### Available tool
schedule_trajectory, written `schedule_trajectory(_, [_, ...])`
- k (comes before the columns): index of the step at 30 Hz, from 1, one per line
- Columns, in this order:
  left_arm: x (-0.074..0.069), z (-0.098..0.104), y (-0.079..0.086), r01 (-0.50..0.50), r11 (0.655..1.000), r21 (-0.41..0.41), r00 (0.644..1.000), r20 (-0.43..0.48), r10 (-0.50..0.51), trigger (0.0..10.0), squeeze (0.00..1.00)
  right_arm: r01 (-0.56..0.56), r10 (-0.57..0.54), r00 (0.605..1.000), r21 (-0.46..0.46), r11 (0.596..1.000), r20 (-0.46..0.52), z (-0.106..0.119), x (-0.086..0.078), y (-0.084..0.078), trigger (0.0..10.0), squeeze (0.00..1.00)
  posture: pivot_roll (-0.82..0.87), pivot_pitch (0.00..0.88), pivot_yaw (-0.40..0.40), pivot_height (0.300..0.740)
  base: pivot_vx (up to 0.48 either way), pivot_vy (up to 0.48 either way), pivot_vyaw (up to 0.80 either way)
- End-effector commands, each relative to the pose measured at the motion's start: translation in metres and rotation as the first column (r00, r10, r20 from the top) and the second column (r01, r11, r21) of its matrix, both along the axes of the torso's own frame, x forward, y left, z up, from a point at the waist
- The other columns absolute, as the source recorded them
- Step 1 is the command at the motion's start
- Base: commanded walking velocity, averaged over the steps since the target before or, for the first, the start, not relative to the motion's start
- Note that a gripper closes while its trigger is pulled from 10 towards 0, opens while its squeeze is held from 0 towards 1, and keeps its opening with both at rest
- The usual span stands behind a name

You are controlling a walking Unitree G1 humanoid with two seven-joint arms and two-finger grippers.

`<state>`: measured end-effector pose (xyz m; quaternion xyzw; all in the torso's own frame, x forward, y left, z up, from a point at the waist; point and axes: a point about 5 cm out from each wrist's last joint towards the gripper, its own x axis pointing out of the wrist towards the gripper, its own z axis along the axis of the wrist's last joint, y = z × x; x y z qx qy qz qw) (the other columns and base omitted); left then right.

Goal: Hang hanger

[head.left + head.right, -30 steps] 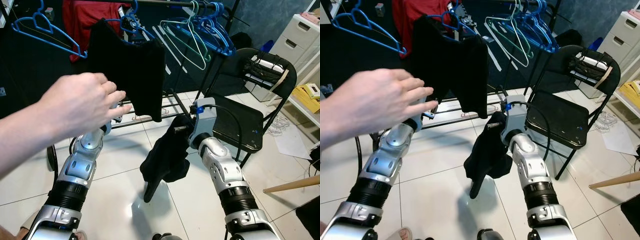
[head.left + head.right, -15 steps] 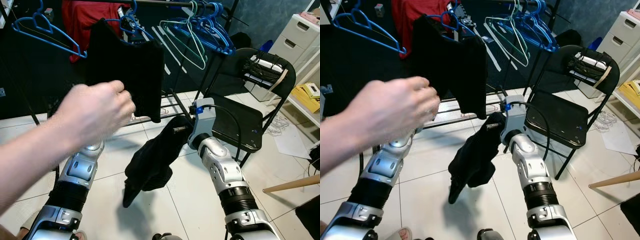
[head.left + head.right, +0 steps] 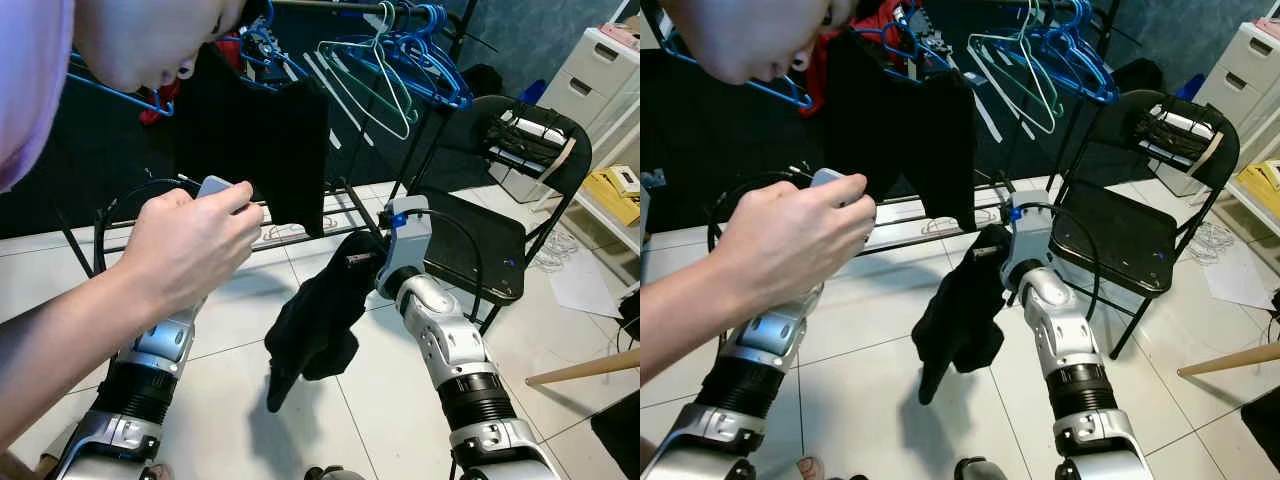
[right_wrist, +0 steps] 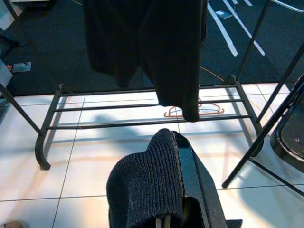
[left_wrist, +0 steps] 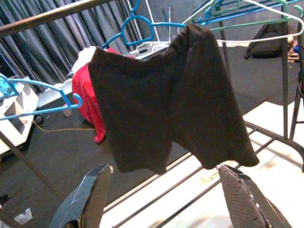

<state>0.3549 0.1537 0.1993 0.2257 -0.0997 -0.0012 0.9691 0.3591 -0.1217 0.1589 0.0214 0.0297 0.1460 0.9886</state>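
The clothes rail runs across the back of the scene, and everything is placed from it. Hanging from the rail, a blue hanger carries a pair of black shorts, which drape down in front of the rail's lower bars. Further along the rail toward the robot's right hang a pale green hanger and a bunch of bare blue hangers; toward the robot's left another blue hanger hangs beside the shorts, and a red cloth lies draped behind the rail.

Below and in front of the rail, the right hand is pressed shut on a black knitted garment, which sags from it toward the white tiled floor (the cloth hides most of the fingers). The left hand points about level at the shorts from in front of the rail, its two fingers spread wide with nothing between them, and it does not touch the cloth.

A person's hand is closed around the robot's left hand, in front of the rail. To the robot's right of the rail stands a black folding chair.
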Motion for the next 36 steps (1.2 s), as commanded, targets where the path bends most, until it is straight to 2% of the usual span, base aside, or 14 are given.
schedule_trajectory(1, [-0.001,-0.009,0.0,0.009,0.999,0.044,0.999,-0.037,-0.007,10.0,0.0,0.005,-0.005,1.0,0.008,1.0,0.015,0.004,-0.002,-0.002,0.0,0.0,-0.14,0.131,-0.096,0.74,0.0,0.0,0.0])
schedule_trajectory(18, [-0.004,-0.013,-0.001,0.033,0.997,0.073,0.998,-0.053,-0.029,10.0,0.0,0.003,-0.003,1.0,0.02,1.0,0.012,0.003,-0.002,0.0,0.0,0.0,-0.14,0.112,-0.093,0.74,0.0,0.0,0.0])
schedule_trajectory(22, [-0.003,-0.017,-0.001,0.042,0.999,0.03,0.995,-0.091,-0.039,10.0,0.0,0.004,-0.004,1.0,0.022,1.0,0.013,0.004,-0.001,-0.001,0.0,0.0,-0.14,0.116,-0.09,0.74,0.0,0.0,0.0])
schedule_trajectory(23, [-0.004,-0.026,0.001,0.037,0.999,-0.008,0.988,-0.15,-0.038,10.0,0.0,0.013,-0.014,1.0,0.039,0.999,0.014,0.008,0.002,-0.004,0.0,0.0,-0.14,0.12,-0.086,0.74,0.0,0.0,0.0])
schedule_trajectory(24, [-0.004,-0.026,0.001,0.037,0.999,-0.008,0.988,-0.15,-0.038,10.0,0.0,0.013,-0.014,1.0,0.039,0.999,0.014,0.008,0.002,-0.004,0.0,0.0,-0.14,0.12,-0.086,0.74,0.0,0.0,0.0])
schedule_trajectory(26, [-0.007,-0.041,0.012,-0.037,0.998,-0.041,0.974,-0.225,0.027,10.0,0.0,0.008,-0.009,1.0,0.057,0.998,0.024,0.018,0.008,-0.01,0.0,0.0,-0.14,0.128,-0.092,0.74,0.0,0.0,0.0])
schedule_trajectory(29, [-0.009,-0.049,0.021,-0.088,0.993,-0.083,0.963,-0.264,0.063,10.0,0.0,-0.014,0.012,1.0,0.063,0.998,0.027,0.023,0.011,-0.012,0.0,0.0,-0.14,0.128,-0.095,0.74,0.0,0.0,0.0])
schedule_trajectory(32, [-0.009,-0.049,0.021,-0.088,0.993,-0.083,0.963,-0.264,0.063,10.0,0.0,-0.014,0.012,1.0,0.063,0.998,0.027,0.023,0.011,-0.012,0.0,0.0,-0.14,0.128,-0.095,0.74,0.0,0.0,0.0])
schedule_trajectory(33, [-0.011,-0.053,0.022,-0.102,0.982,-0.162,0.956,-0.288,0.052,10.0,0.0,-0.024,0.022,0.999,0.068,0.997,0.026,0.024,0.012,-0.012,0.0,0.0,-0.13,0.128,-0.098,0.74,0.0,0.0,0.0])
schedule_trajectory(35, [-0.011,-0.053,0.022,-0.102,0.982,-0.162,0.956,-0.288,0.052,10.0,0.0,-0.024,0.022,0.999,0.068,0.997,0.026,0.024,0.012,-0.012,0.0,0.0,-0.13,0.128,-0.098,0.74,0.0,0.0,0.0])
schedule_trajectory(36, [-0.015,-0.059,0.021,-0.109,0.957,-0.269,0.949,-0.316,0.02,10.0,0.0,-0.025,0.022,0.999,0.081,0.996,0.029,0.028,0.014,-0.014,0.0,0.0,-0.13,0.131,-0.101,0.74,0.0,0.0,0.0])
